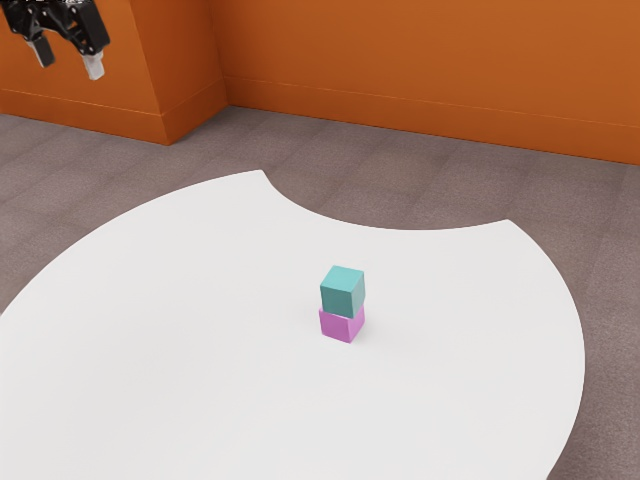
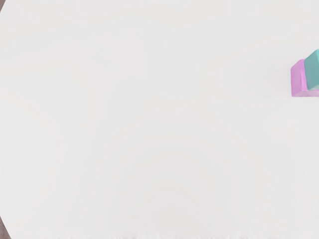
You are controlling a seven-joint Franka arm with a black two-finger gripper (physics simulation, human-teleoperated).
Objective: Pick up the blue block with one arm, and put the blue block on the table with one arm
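Orange wall (image 1: pixel 400 45), with a plain baseboard (image 1: pixel 400 112), running across the top of the exterior view, its projecting corner at upper left. Gripper (image 1: pixel 70 66), black, two-fingered, pale at one tip: exterior view's upper left corner, fingers parted, open, well apart from the blocks. Floor (image 1: pixel 60 190), grey-brown, tiled: from the left edge, behind the table, to the right edge. Table (image 1: pixel 170 350), white, curved outline, concave cut in its far edge: left edge to lower right. Pink block (image 1: pixel 340 324), one, on the tabletop, just right of centre. Blue block (image 1: pixel 342 296), one, teal in tone: same spot, stacked directly on the pink block, upright; both blocks also appear in the wrist view.
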